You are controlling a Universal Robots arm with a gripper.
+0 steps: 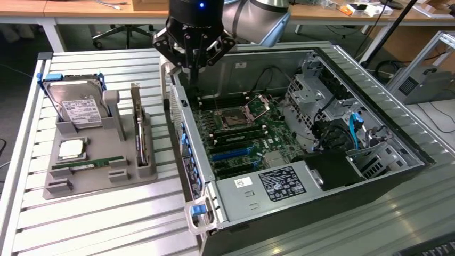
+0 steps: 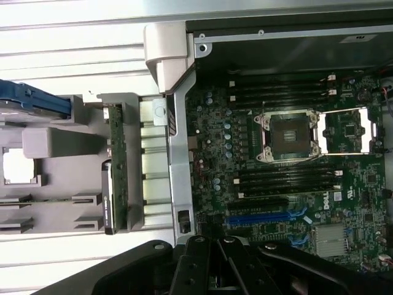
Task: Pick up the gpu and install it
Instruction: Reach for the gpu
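The gpu [image 1: 140,133] is a thin dark card standing on its edge in a slot of the grey holder [image 1: 92,184], on the exterior view's left beside the open computer case [image 1: 313,186]. From the wrist it appears as a narrow green-edged strip, the gpu [image 2: 115,166]. My gripper [image 1: 192,72] hangs shut with nothing in it above the case's left side, over the far end of the motherboard [image 1: 242,128] and to the right of the gpu. Its black fingers [image 2: 206,264] meet in the wrist view.
The holder also carries a hard drive [image 1: 78,104] in a blue frame, a square processor chip [image 1: 71,149] and a green memory stick [image 1: 89,162]. Inside the case lie the processor socket [image 2: 288,135], blue card slots [image 2: 264,216], cables and a drive cage [image 1: 320,90].
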